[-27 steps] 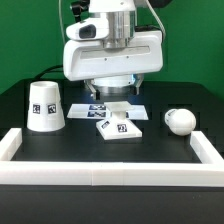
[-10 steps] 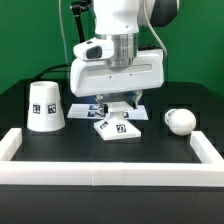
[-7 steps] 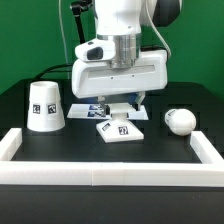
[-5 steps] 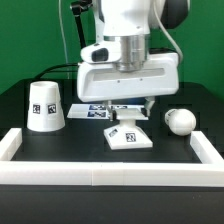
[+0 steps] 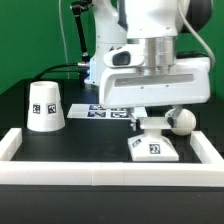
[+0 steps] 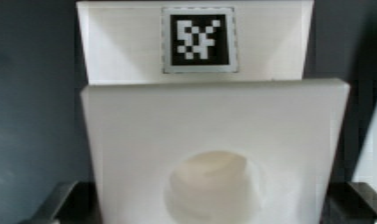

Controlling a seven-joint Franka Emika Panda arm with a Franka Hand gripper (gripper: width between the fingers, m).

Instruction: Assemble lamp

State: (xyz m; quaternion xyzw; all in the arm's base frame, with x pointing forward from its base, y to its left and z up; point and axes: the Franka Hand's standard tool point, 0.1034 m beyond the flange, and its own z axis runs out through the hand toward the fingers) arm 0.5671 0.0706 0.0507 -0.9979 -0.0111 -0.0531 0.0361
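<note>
The flat square lamp base [image 5: 153, 148], with a tag on its front edge, sits low over the black table near the front right corner of the rail frame. My gripper [image 5: 150, 124] stands straight above it, shut on its raised top plate. In the wrist view the base [image 6: 211, 120] fills the picture, with its tag and round socket hole, and my dark fingertips [image 6: 60, 205] press its two sides. The ball-topped bulb [image 5: 184, 120] lies just behind the base, partly hidden by my hand. The cone shade [image 5: 45, 106] stands mouth down at the exterior view's left.
The white rail frame [image 5: 100, 172] runs along the front and up both sides; its right arm [image 5: 207, 150] is close to the base. The marker board [image 5: 103, 110] lies flat at the table's middle, behind my hand.
My gripper came down onto the base at the table's middle, closed on it, and moved it toward the front and the exterior view's right. Shade and bulb stayed put.
</note>
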